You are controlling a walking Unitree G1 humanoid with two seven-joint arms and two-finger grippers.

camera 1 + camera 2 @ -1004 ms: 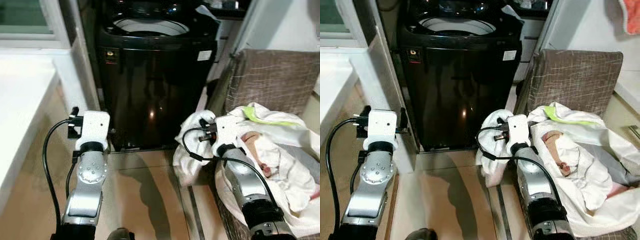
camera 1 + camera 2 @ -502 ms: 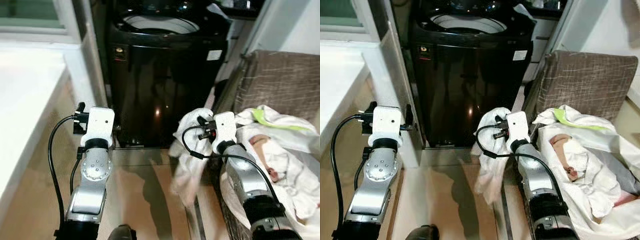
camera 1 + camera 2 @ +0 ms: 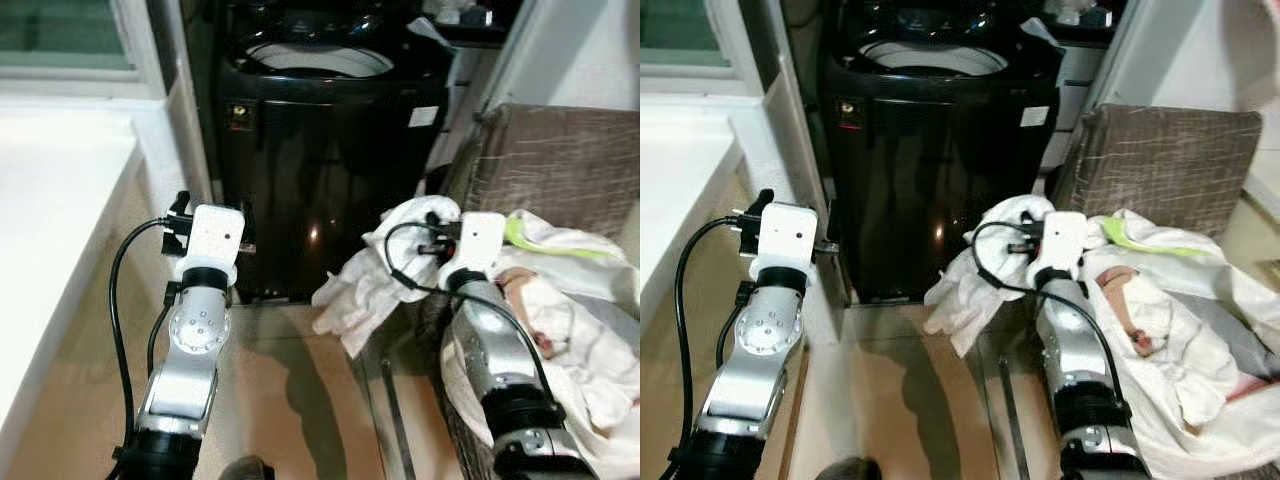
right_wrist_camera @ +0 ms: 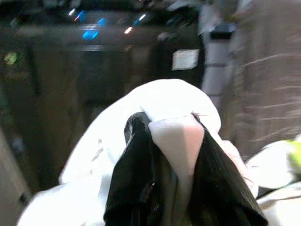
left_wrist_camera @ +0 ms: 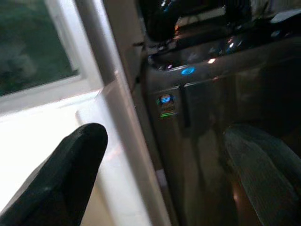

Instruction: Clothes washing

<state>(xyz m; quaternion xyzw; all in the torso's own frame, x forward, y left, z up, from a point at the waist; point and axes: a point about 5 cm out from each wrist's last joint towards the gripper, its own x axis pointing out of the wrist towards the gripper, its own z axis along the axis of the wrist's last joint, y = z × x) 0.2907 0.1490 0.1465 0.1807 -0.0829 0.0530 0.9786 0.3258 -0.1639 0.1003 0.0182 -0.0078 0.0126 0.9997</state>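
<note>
Left of the glossy black top-loading washing machine [image 3: 330,150] runs a white countertop [image 3: 50,230] under a window. The left gripper [image 5: 160,179] hangs in the air just beside the machine's lower left corner, its two black fingers [image 5: 61,174] spread wide with nothing between them. The machine's lid is up and its pale drum ring shows at the top. Just right of the machine's lower front, the right gripper [image 4: 164,155] pinches a crumpled white cloth garment [image 3: 375,270], which hangs off the floor and droops toward the machine. Farther right stands a brown fabric-covered chair with an open white laundry bag on it, heaped with white and pinkish laundry [image 3: 570,320], a yellow-green piece on top.
</note>
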